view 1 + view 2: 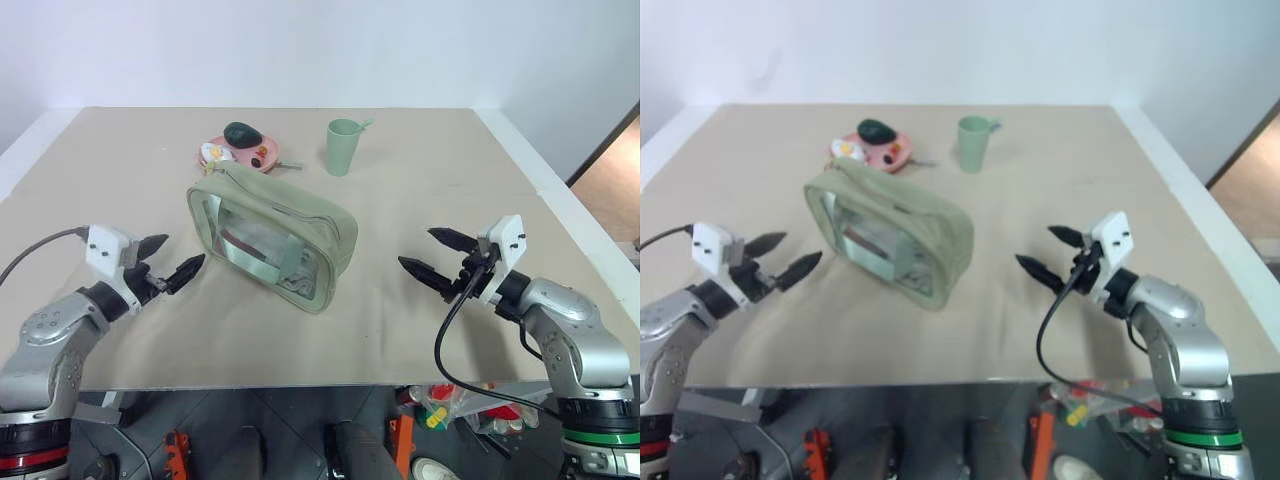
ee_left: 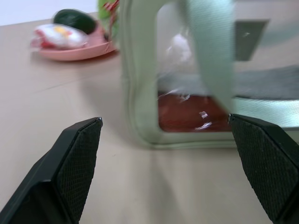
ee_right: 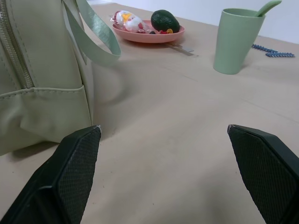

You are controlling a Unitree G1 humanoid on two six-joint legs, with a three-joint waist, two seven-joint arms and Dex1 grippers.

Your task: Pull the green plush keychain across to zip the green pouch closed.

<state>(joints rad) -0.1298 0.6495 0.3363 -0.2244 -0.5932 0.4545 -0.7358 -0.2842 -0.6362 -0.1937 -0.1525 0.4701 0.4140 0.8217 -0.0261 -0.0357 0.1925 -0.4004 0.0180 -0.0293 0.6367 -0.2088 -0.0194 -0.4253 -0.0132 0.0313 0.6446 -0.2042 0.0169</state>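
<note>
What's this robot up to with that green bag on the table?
Nothing is being handled yet. The green pouch lies on the table between the two arms, with its green plush keychain at the far end by a pink plate. The left gripper and right gripper hover on either side, fingers open and empty, touching nothing. A green cup stands further back.

I see beige bench (image 1: 420, 300), pink plate (image 1: 240, 155) holding dark avocado toy (image 1: 243, 134), pale green cup (image 1: 342, 147) with spoon
</note>
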